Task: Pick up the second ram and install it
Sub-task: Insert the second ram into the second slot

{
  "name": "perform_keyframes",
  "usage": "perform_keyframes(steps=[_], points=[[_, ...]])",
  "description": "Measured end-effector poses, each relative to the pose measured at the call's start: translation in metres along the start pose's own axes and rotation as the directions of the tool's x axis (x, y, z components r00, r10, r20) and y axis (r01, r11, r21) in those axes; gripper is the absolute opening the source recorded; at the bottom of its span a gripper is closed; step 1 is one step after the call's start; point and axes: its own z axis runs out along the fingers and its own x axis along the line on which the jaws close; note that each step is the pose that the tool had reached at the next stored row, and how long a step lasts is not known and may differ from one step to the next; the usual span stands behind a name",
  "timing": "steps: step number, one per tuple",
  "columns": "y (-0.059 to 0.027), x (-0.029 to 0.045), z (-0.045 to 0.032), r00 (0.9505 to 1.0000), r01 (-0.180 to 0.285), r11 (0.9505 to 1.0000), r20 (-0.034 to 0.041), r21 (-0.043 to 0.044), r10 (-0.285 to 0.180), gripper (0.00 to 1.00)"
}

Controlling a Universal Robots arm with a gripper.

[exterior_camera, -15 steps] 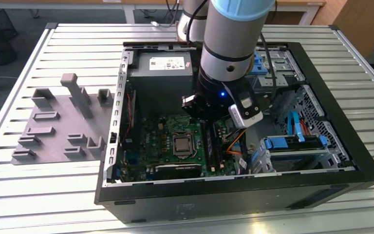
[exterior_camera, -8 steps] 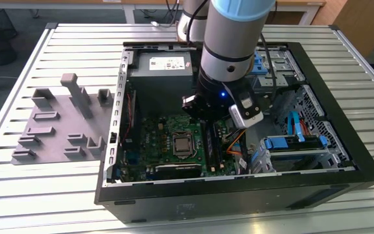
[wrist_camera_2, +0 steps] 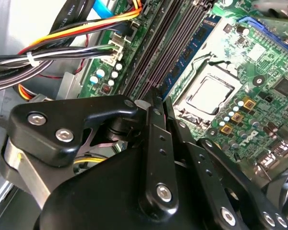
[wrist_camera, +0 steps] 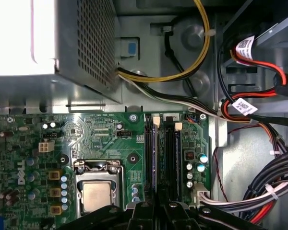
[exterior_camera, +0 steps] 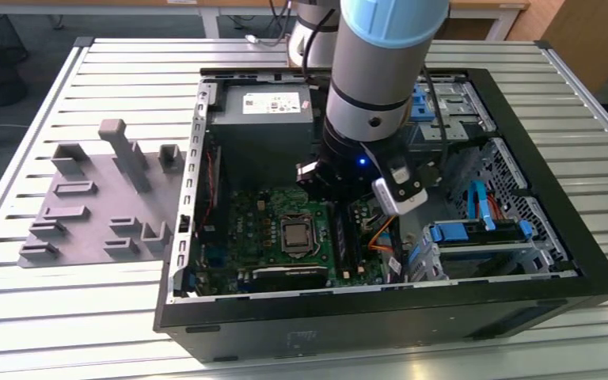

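the gripper (wrist_camera_2: 156, 98) is down inside the open computer case (exterior_camera: 557, 237), its black fingers drawn together over the long black memory slots (wrist_camera: 161, 153) on the green motherboard (wrist_camera: 101, 139). whether the second ram is clamped between them cannot be told. the processor socket (wrist_camera: 97, 194) sits just beside the slots. on the exterior view's left, a grey holder tray (exterior_camera: 93, 198) lies on the slatted table (exterior_camera: 124, 63).

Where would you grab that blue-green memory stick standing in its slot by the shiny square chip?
Pinch its two flat faces at the long top edge, coming straight down. The memory stick stands on edge, black slots close on one side and the chip socket on the other, so only the top looks free.
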Motion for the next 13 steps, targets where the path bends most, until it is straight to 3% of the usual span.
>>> perform_keyframes(steps=[13], points=[[0.0, -0.0041, 0.005, 1.0, 0.0, 1.0, -0.004, 0.0, 0.0, 0.14]])
